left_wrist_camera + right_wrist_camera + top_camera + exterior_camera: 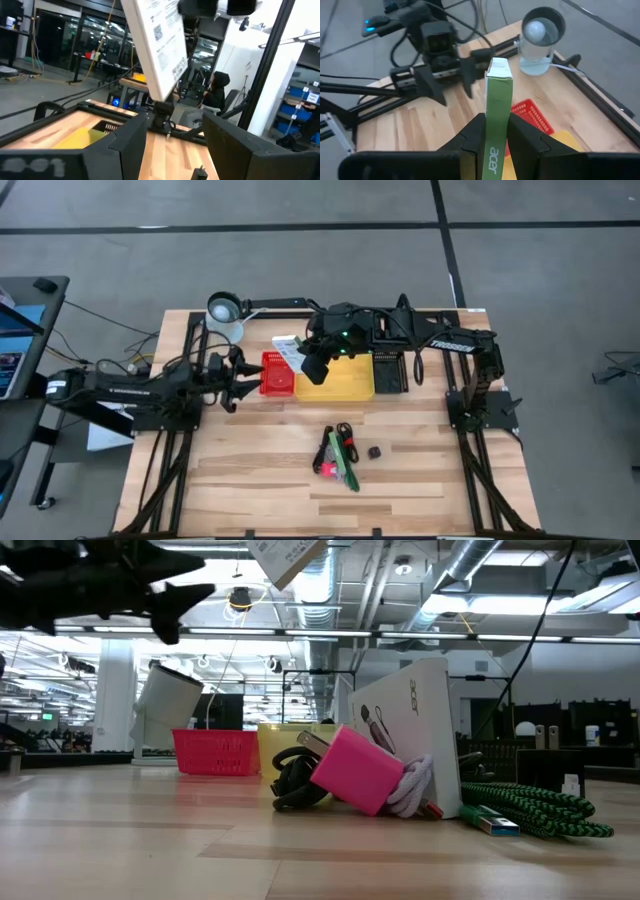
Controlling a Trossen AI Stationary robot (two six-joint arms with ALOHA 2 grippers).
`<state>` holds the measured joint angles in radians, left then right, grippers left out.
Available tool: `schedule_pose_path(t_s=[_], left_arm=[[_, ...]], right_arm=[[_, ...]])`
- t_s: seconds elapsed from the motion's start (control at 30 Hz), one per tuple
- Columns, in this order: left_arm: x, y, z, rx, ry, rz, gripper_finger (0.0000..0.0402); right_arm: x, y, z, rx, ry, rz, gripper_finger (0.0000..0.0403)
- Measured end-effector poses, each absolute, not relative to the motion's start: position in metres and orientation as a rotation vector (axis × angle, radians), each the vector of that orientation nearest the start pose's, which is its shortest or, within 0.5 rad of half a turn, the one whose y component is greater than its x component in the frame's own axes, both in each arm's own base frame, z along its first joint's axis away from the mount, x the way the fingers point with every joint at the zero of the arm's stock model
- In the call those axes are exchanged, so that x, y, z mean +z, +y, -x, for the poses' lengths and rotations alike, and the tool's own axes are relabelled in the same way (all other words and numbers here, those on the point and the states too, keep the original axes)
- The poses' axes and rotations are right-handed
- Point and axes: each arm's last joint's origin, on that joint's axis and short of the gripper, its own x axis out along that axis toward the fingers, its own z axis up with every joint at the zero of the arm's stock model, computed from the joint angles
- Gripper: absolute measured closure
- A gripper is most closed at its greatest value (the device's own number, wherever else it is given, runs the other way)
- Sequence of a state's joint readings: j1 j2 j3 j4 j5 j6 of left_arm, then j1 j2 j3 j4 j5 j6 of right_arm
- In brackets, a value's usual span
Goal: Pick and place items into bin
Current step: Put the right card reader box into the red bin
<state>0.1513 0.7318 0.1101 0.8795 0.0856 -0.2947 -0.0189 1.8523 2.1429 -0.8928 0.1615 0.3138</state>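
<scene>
green box edge (498,125): "acer" | white box (410,730): "acer" | right arm (450,345): "TROSSEN"

Bright even overhead light, soft shadows, ceiling lamp glare, blurred wrist foregrounds

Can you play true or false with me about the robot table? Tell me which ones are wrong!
1. The right tool is squeezing a box with a green edge. True.
2. The pink charger is already inside the yellow bin. False: it lies out on the table in a little pile with cables.
3. The red basket sits right beside the yellow bin. True.
4. The left tool is gripping the tiny black cube. False: the left tool is open and holds nothing, and the cube lies on the table far from it.
</scene>
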Motion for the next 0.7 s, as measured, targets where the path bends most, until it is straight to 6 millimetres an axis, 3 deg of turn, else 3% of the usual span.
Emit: schedule_pose_path(t_s=[0.7], left_arm=[[0.228, 0.038, -0.223, -0.161, -0.231, 0.272, 0.0215]], right_arm=[[0.431, -0.001, -0.391, -0.231, 0.568, -0.244, 0.0339]])
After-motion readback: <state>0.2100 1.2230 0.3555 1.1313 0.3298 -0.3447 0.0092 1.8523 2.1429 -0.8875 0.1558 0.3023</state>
